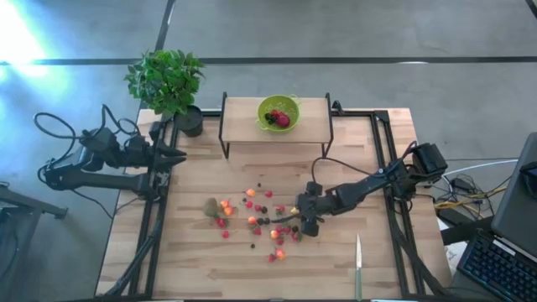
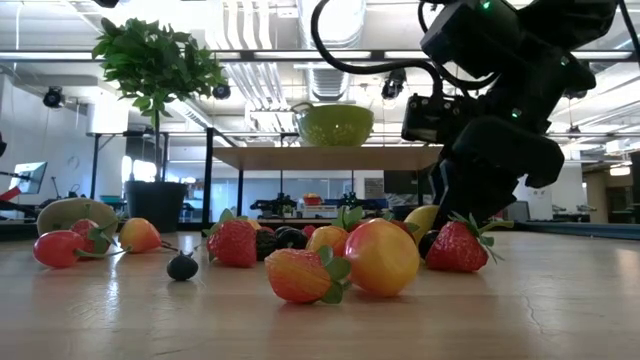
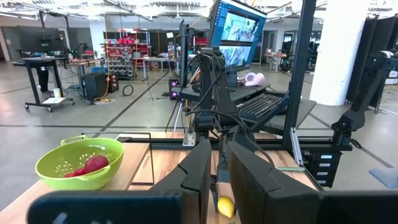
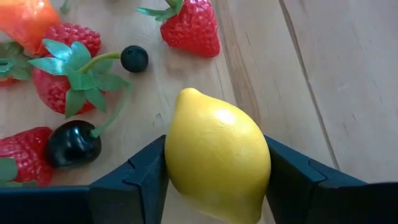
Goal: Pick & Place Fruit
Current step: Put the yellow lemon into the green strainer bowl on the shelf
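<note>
Small toy fruits (image 1: pixel 256 220), red, orange, yellow and dark, lie scattered over the middle of the wooden table, with a brown kiwi (image 1: pixel 211 206) at their left. My right gripper (image 1: pixel 306 220) reaches in slanting down from the right and is shut on a yellow lemon (image 4: pixel 214 158) at the scatter's right end. Strawberries (image 4: pixel 189 28), a raspberry and dark berries (image 4: pixel 73 144) lie just beyond the lemon. A lime-green bowl (image 1: pixel 267 104) holding red fruit stands on a small raised shelf at the far middle. My left gripper (image 1: pixel 180 155) waits slightly open at the far left, above the table. My right gripper pinches the lemon between its two fingers, one on each of its long sides (image 4: pixel 169 163). The fingers (image 4: pixel 134 180) come slanting down from the table's right side. The lemon's pointed end faces away from the gripper. Whether the lemon rests on the table does not show.
A slim knife (image 1: pixel 358 267) lies near the front edge, right of the fruit. A potted plant (image 1: pixel 168 80) stands at the far left corner. The shelf (image 1: pixel 243 130) on dark legs spans the far middle. Bare wood lies along the near side.
</note>
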`<control>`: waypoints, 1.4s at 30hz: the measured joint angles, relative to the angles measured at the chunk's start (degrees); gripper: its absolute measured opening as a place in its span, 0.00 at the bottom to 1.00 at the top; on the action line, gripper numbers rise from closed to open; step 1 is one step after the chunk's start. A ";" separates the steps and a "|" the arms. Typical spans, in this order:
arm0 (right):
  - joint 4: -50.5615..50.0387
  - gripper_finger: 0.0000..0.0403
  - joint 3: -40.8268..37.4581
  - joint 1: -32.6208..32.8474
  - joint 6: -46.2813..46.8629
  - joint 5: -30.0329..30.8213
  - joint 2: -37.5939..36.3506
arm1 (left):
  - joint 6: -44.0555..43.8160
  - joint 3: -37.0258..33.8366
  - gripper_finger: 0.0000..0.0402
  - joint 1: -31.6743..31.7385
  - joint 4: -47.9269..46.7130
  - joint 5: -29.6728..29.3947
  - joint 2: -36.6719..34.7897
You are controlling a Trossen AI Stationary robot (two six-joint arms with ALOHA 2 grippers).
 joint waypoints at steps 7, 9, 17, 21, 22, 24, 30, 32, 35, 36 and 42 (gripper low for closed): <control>-0.14 0.55 0.02 0.04 -0.63 -0.26 -2.77 | 0.00 -0.02 0.16 -0.01 0.00 0.00 0.00; -0.13 0.53 0.08 0.04 -1.48 -0.26 -4.07 | 0.00 0.00 0.16 -0.04 0.00 -0.01 0.00; -0.01 0.52 2.93 -0.85 -7.14 -0.21 -10.39 | 0.00 0.00 0.16 -0.04 -0.02 0.01 0.00; -0.12 0.54 6.75 -2.93 -12.78 -0.21 -12.42 | 0.00 -0.02 0.16 -0.04 -0.03 0.00 -0.01; -0.36 0.54 7.99 -3.66 -14.37 -0.21 -12.76 | 0.00 -0.02 0.16 -0.04 -0.04 0.01 0.00; -2.00 0.53 11.04 -5.41 -17.64 -0.18 -13.05 | 0.00 -0.02 0.16 -0.04 -0.04 -0.01 0.00; -11.84 0.50 22.40 -12.04 -23.82 -0.02 -13.19 | 0.00 -0.01 0.16 -0.02 -0.04 0.00 0.00; -14.44 0.52 25.58 -14.27 -25.00 0.02 -13.19 | 0.00 -0.02 0.16 -0.02 -0.03 0.00 0.00; -17.63 0.53 29.63 -17.63 -25.96 0.03 -13.19 | 0.00 -0.02 0.16 0.02 -0.04 0.00 0.00; -18.57 0.53 30.82 -18.72 -26.23 0.00 -13.19 | 0.00 -0.02 0.16 0.02 -0.04 -0.01 0.00; -21.26 0.50 34.82 -25.06 -26.39 -1.07 -12.98 | -0.01 -0.01 0.16 0.00 -0.04 0.00 0.00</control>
